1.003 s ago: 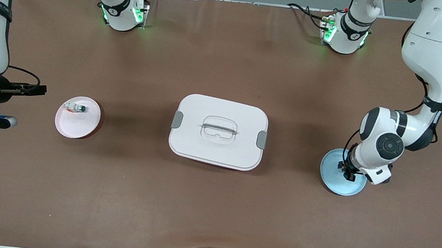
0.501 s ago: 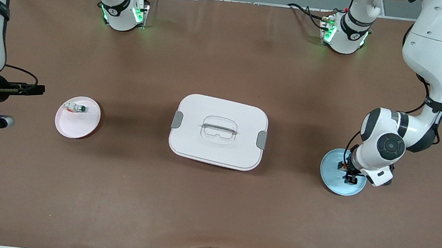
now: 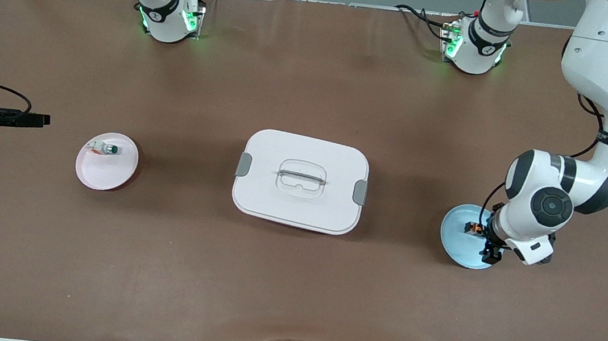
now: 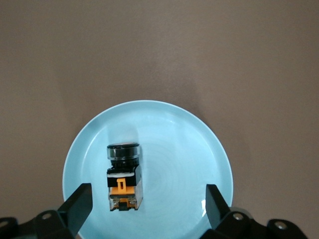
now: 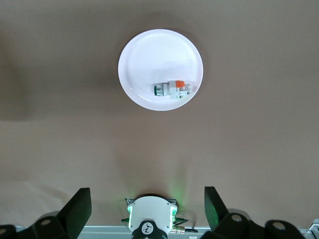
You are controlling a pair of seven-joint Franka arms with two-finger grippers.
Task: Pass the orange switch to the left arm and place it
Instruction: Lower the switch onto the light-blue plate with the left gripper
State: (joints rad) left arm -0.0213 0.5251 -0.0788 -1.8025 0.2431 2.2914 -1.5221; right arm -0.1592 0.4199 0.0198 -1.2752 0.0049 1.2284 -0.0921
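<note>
The left tool (image 4: 144, 199), jaws wide, has lifted off the orange switch (image 4: 123, 177) — released on the blue plate (image 3: 453, 239), lower right; the right tool (image 5: 144, 201), wide too, withdraws.

Pink plate (image 3: 106, 171) holding white green-capped switch (image 3: 106, 148), empty-rimmed blue plate (image 3: 453, 242)

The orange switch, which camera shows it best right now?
The left wrist view: the orange switch lies in full sight on the blue plate, between the open left gripper's fingers. The front view shows it only as a speck beside the left arm. The right wrist view does not show it.
</note>
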